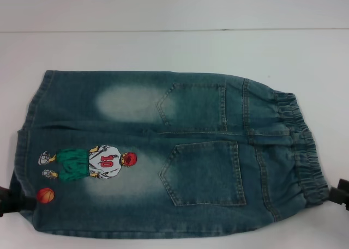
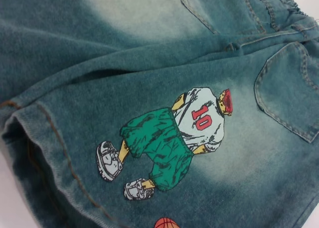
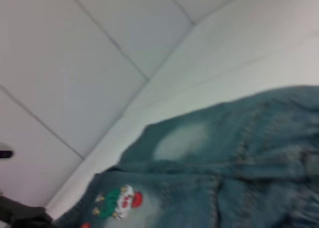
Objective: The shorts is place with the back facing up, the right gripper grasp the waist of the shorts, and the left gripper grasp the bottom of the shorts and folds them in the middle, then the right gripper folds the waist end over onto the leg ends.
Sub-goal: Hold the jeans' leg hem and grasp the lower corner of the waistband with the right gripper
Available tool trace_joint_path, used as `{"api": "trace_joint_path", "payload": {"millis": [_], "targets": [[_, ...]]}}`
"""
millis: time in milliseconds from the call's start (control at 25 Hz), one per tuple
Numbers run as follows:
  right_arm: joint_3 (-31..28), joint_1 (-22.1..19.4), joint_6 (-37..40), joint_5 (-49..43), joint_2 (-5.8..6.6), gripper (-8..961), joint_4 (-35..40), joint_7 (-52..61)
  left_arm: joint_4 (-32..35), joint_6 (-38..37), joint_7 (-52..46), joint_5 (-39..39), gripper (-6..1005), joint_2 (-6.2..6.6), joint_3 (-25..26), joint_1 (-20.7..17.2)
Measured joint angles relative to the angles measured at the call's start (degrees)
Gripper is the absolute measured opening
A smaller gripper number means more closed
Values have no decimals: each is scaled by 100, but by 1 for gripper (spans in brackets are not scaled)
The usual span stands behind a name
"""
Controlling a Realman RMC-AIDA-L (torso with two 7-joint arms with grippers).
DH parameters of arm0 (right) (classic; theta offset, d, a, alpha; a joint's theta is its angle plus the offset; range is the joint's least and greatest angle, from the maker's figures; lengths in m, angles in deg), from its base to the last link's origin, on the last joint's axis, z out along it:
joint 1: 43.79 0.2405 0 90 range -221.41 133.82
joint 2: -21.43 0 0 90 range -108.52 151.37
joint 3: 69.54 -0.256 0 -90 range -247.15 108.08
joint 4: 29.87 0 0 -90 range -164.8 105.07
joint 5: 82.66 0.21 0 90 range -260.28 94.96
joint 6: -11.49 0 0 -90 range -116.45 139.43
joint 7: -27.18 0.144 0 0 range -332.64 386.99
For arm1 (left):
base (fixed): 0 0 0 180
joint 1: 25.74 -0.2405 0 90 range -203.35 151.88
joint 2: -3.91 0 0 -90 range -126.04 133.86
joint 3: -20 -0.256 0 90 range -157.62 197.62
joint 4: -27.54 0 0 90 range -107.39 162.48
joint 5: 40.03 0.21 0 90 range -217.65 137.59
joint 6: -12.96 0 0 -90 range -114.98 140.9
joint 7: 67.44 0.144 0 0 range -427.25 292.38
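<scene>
1. Shorts point(image 1: 163, 156), faded blue denim, are lying flat, back up, on your white table point(image 1: 174, 47).
2. Waistband point(image 1: 305, 151) is facing your right gripper point(image 1: 341, 192); hems point(image 1: 24, 151) your left gripper point(image 1: 11, 201).
3. Jaw states: you cannot tell.

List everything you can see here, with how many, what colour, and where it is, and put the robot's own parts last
shorts: one, faded blue denim, spread flat, back up, across the table
waist of the shorts: one, darker blue ruffled band, at the robot's right end
back pockets: two, blue denim, next to the waist
bottom of the shorts: two blue stitched leg hems, at the robot's left end
embroidered player: one, white number 10 shirt and green shorts, near the leg hems
ball: one, orange, beside the player
table: one, white, under the shorts
left hand: one, black, at the near leg hem
right hand: one, black, at the near end of the waist
</scene>
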State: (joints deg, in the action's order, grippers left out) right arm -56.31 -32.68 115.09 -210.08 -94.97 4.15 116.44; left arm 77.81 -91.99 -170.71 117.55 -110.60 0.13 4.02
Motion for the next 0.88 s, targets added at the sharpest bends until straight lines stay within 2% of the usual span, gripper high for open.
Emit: {"api": "trace_joint_path", "payload": {"millis": [280,880], "targets": [[-5,-34,-248,-124,38,914,-9,318,0,-3,-2,0,20,-9,1,49],[65,284,-581,-417,37,913,-80,558,1,-16,-7,-33,19,-8,9,57]]}}
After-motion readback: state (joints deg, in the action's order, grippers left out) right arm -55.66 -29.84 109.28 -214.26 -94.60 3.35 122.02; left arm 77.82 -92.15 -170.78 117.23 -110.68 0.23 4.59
